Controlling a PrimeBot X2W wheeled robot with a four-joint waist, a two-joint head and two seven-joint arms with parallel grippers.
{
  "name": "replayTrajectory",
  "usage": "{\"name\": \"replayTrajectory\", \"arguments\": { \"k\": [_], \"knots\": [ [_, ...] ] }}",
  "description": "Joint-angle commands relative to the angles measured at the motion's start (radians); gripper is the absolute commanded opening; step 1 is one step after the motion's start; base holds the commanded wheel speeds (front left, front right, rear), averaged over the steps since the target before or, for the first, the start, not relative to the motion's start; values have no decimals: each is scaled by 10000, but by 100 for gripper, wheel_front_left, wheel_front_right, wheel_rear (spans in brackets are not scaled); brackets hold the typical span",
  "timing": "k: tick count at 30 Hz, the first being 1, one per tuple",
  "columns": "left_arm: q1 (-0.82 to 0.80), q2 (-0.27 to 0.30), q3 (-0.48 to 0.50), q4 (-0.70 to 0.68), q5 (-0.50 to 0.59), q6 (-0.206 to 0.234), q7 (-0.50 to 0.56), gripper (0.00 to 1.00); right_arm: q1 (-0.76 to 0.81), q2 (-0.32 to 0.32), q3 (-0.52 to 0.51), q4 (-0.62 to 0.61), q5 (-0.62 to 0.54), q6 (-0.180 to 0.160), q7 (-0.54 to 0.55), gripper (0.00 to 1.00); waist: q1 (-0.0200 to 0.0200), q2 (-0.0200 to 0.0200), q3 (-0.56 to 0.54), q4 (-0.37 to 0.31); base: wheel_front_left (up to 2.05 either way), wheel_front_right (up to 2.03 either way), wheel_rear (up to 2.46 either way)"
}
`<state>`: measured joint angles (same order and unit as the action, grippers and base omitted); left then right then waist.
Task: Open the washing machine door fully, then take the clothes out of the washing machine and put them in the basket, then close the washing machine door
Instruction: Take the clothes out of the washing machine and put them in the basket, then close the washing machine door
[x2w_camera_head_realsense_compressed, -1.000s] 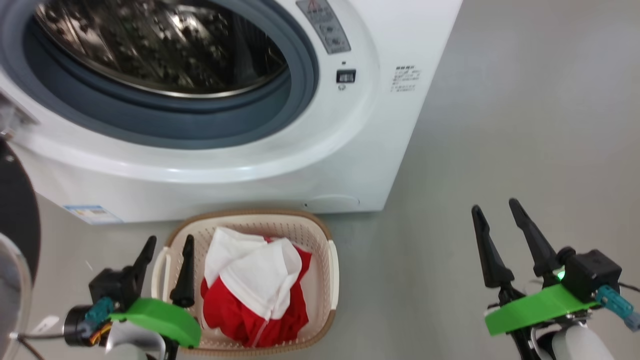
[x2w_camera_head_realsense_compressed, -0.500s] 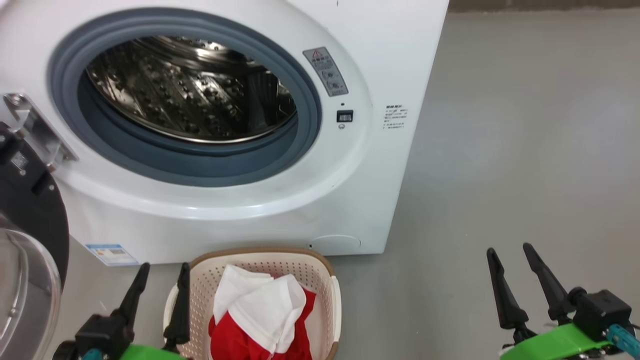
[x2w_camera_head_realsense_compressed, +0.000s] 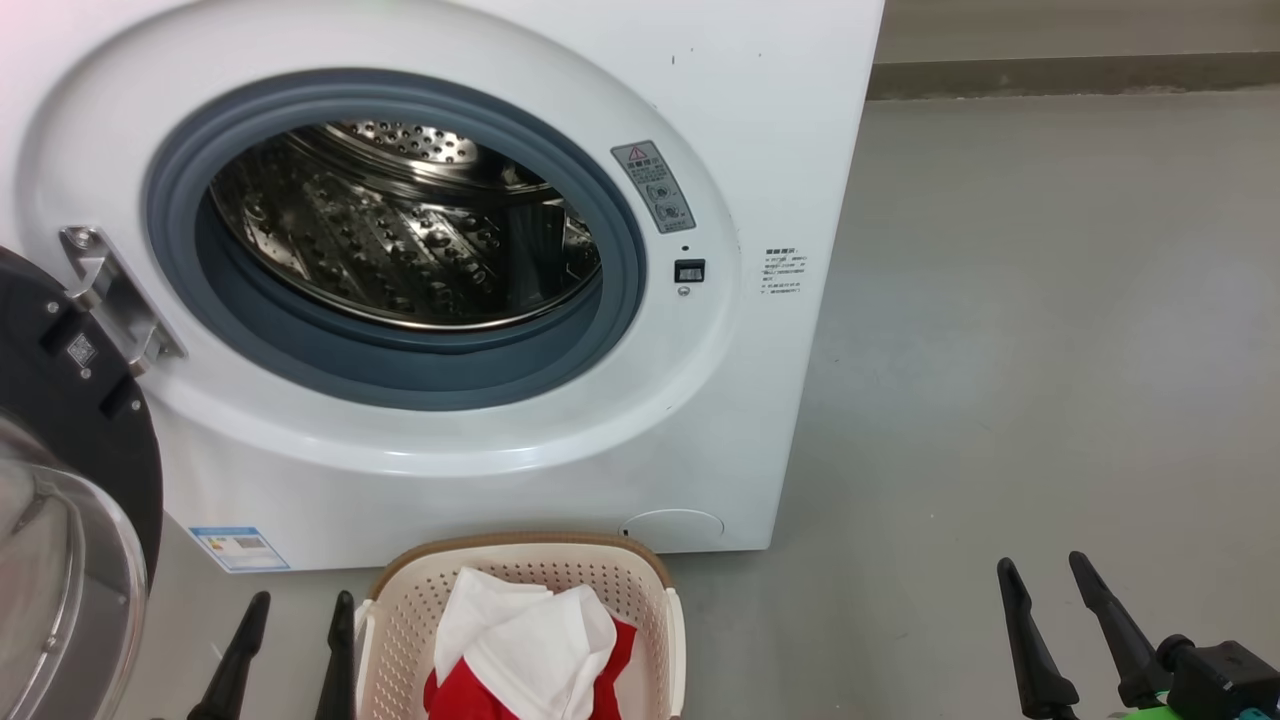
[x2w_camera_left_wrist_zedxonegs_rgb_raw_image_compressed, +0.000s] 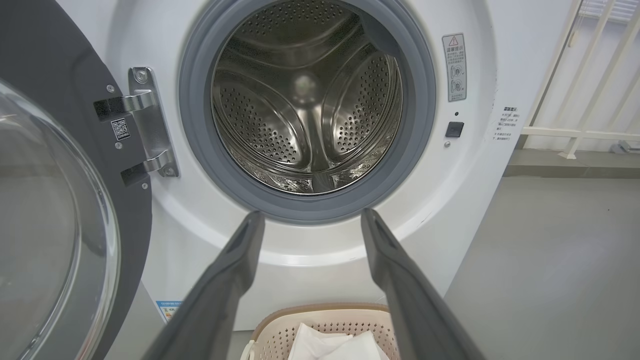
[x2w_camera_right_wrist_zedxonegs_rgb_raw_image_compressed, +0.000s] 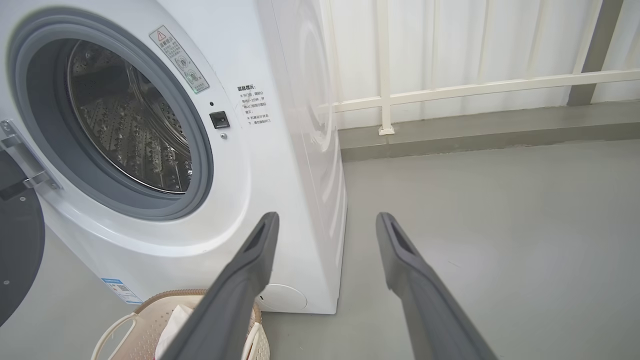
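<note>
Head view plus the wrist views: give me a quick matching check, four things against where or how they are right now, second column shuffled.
1. washing machine door
2. drum
3. clothes
4. left gripper

A. piled in the basket
B. open, holding nothing
C. swung wide open
D. bare steel, no garment visible

Pairs: 1-C, 2-D, 3-A, 4-B.
</note>
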<state>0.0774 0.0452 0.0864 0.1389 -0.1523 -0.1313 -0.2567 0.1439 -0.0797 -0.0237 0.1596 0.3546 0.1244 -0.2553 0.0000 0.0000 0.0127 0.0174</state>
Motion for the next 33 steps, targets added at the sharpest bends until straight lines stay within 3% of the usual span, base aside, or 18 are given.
{"name": "replayTrajectory", "arguments": {
  "k": [1, 24, 33],
  "knots": [
    [-94, 111, 367, -364, -76, 6, -51, 100, -96, -99, 132, -286, 51, 63, -65, 100, 0, 0, -13, 5, 0, 0, 0],
    [-71, 66, 240, -658, -15, 6, -51, 100, -197, -69, 9, -381, -7, 63, -65, 100, 0, 0, 189, 23, -1, 1, 0],
    [-28, 57, 223, -703, -17, 6, -51, 100, -184, -77, 20, -398, -19, 63, -65, 100, 0, 0, 169, 42, -86, 86, 0]
  ]
}}
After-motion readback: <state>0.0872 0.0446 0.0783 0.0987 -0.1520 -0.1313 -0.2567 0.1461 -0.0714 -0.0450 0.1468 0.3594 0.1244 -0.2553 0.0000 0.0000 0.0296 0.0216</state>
